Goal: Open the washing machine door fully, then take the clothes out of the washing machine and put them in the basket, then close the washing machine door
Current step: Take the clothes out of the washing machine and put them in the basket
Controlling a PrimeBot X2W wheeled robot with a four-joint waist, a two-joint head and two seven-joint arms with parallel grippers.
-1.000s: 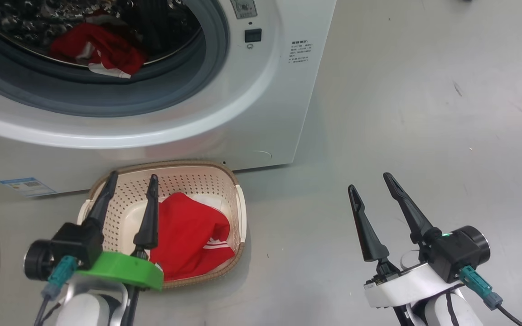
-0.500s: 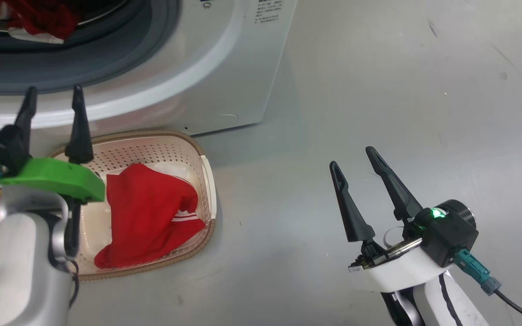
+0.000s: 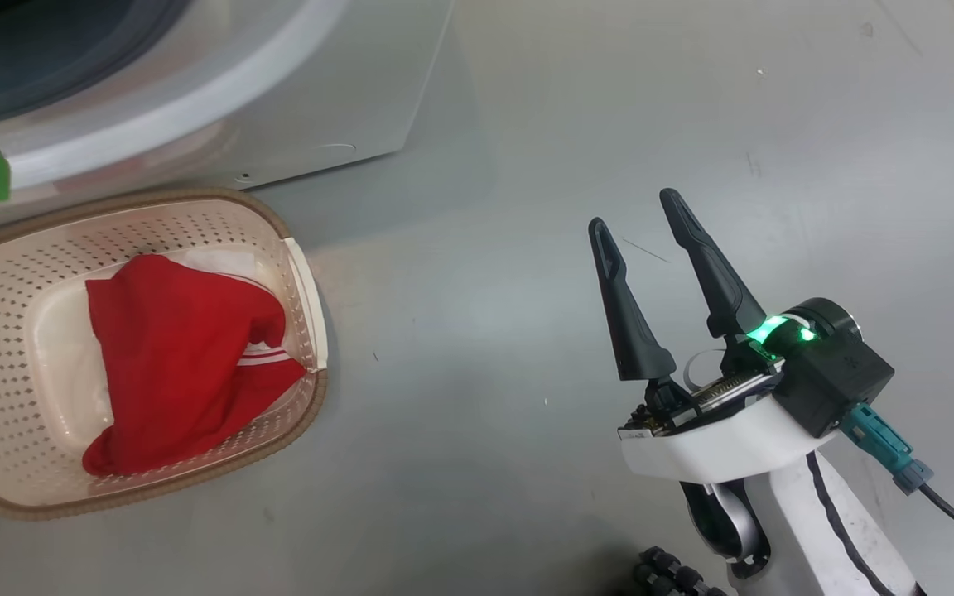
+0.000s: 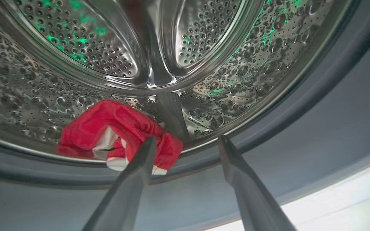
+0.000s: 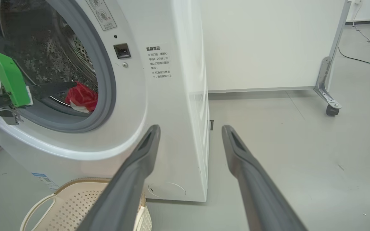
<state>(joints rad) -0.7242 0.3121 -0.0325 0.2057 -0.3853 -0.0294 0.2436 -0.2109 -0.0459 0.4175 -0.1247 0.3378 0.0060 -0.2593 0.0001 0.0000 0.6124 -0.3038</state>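
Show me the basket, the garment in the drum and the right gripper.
Basket (image 3: 309, 306): head view, side handle.
Garment (image 4: 120, 123): left wrist view, red fold.
Right gripper (image 3: 633, 209): head view, between fingertips.

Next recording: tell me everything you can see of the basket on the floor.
The basket is a cream-white plastic tub shaped as a rounded rectangle. Its walls are dotted with small holes and topped by a brown woven-look rim, with a pale handle at its side. It stands upright on the grey floor, close in front of the washing machine. A red garment with white stripes lies crumpled inside it, over some white fabric.
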